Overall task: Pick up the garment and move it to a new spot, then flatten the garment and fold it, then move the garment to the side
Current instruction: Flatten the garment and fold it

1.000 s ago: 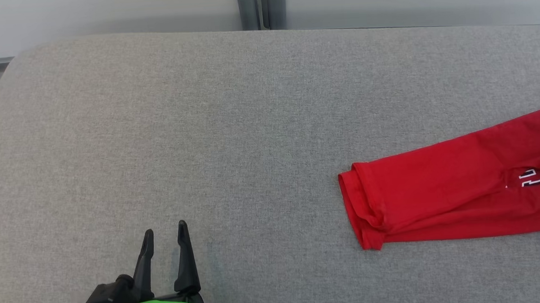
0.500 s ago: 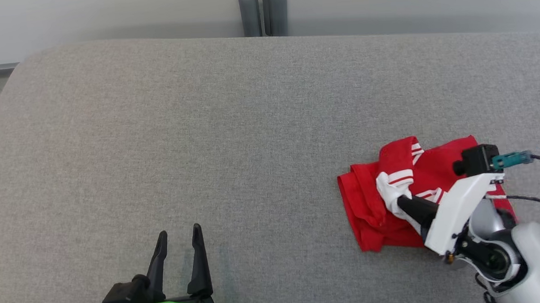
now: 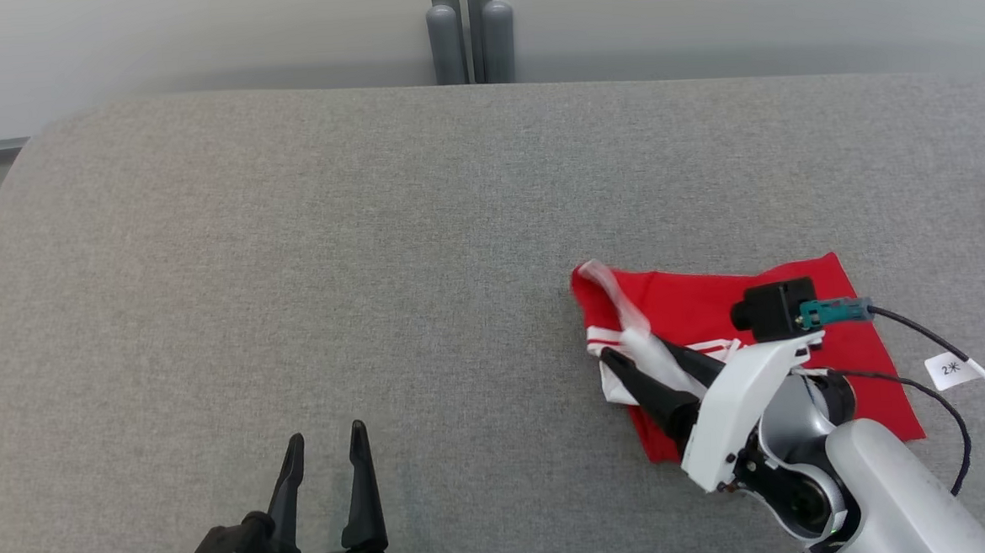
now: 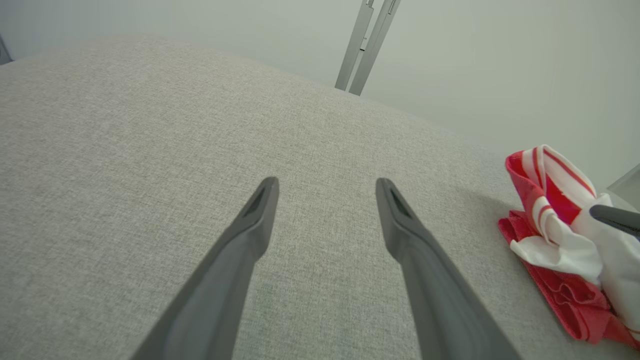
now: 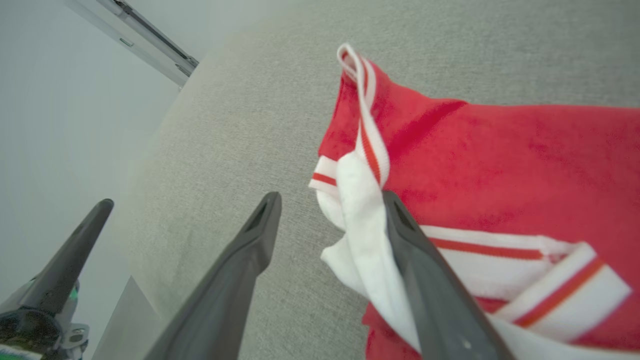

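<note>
While garment (image 3: 713,303) lies on grey cushion (image 3: 288,237), R gripper (image 3: 631,350) is open w/ white trim draped over one finger; L gripper (image 3: 325,433) open, well apart.

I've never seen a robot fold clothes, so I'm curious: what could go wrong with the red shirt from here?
1. The white striped trim lies draped over one finger of the open right hand. Pulling the hand back could snag the trim and drag the fold open.
2. The shirt is bunched at that edge, not flat, so moving it aside may undo the fold.
</note>
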Controlling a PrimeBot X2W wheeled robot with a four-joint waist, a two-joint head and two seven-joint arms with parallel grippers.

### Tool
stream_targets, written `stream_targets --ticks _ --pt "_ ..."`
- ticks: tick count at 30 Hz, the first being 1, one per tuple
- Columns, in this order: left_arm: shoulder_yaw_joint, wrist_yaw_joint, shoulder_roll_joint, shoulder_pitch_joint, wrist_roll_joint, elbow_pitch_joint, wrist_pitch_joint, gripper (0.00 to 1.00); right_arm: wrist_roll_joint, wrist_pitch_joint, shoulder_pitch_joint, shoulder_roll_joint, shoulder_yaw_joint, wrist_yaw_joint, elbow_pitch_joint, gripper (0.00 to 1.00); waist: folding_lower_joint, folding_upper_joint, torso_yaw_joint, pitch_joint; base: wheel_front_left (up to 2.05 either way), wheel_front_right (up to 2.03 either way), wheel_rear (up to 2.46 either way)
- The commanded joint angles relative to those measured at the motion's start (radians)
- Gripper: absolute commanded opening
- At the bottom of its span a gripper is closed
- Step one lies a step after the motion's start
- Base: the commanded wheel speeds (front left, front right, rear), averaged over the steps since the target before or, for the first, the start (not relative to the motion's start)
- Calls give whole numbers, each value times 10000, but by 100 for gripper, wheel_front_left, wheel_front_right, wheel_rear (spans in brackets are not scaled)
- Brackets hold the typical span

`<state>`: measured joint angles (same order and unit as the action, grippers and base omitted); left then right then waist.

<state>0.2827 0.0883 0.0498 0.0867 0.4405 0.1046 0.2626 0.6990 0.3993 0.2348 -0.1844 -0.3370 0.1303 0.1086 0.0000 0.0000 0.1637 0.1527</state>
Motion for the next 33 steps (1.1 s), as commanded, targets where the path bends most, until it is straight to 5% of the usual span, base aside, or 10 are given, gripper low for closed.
stream_targets --ticks 1,7,13,17,22,26,33 --pt "-49 21 20 134 -37 17 25 100 150 -162 -125 65 -260 8 -370 100 0 0 -161 -133 0 0 0" --pt "-257 14 19 324 -186 -4 25 100 611 -788 -872 -205 -818 6 -2003 100 0 0 -499 -550 0 0 0" --pt "-678 -43 19 662 -356 -52 25 100 -290 -2560 -2126 -1256 -80 6 -3315 100 0 0 -845 -1089 0 0 0" --pt "-928 -50 19 904 -368 -151 25 100 -971 -4103 -3256 -1575 1629 6 -3027 100 0 0 -1021 -1497 0 0 0" --pt "-1222 -190 19 1162 -844 -293 25 100 -3203 -6177 -4281 -1887 3320 8 -1729 100 0 0 -1154 -1779 0 0 0" --pt "-1577 -520 72 1432 -1818 -244 25 100 -4371 -6636 -4577 -1585 4085 5 -671 100 0 0 -1152 -1965 0 0 0" --pt "-2380 -1034 34 1853 -2361 -255 25 100 -5064 -6645 -4854 -809 4917 3 -522 100 0 0 -990 -2128 0 0 0"
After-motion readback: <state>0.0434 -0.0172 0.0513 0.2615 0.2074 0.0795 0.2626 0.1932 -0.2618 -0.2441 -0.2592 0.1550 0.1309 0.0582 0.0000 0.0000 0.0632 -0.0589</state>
